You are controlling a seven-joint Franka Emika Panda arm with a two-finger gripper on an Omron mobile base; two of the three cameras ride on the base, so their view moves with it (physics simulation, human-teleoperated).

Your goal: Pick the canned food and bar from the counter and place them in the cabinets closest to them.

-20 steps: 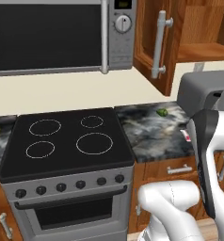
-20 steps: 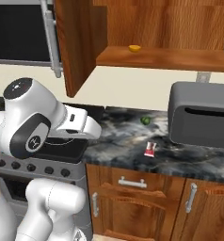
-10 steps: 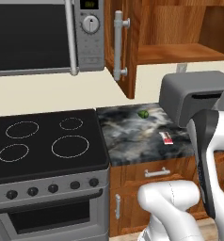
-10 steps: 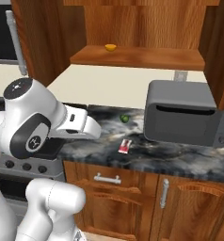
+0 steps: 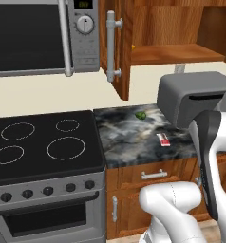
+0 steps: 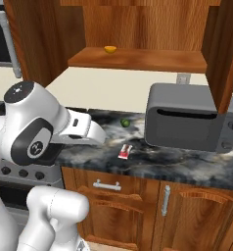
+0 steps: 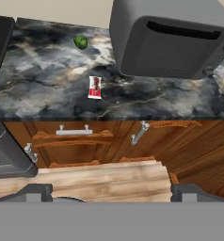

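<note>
The bar (image 6: 125,151) is lying flat on the counter (image 6: 187,164), just in front of the toaster's (image 6: 187,117) left end. A green fruit (image 6: 124,123) sits further back, near the wall. Cabinet (image 6: 138,59) above is open, with something small and yellow (image 6: 110,49) on its shelf. The arm (image 6: 45,130) is folded up in front of the counter.

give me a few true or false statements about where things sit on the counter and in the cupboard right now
1. The small flat red and white bar lies on the dark marbled stone counter. True.
2. The small green round fruit sits on top of the bar. False: it lies apart from it, nearer the wall.
3. The reddish-brown wooden wall cabinet stands open. True.
4. The grey box-shaped toaster sits on the black stove top. False: it stands on the counter.
5. The gripper holds the bar. False: the bar lies free.
</note>
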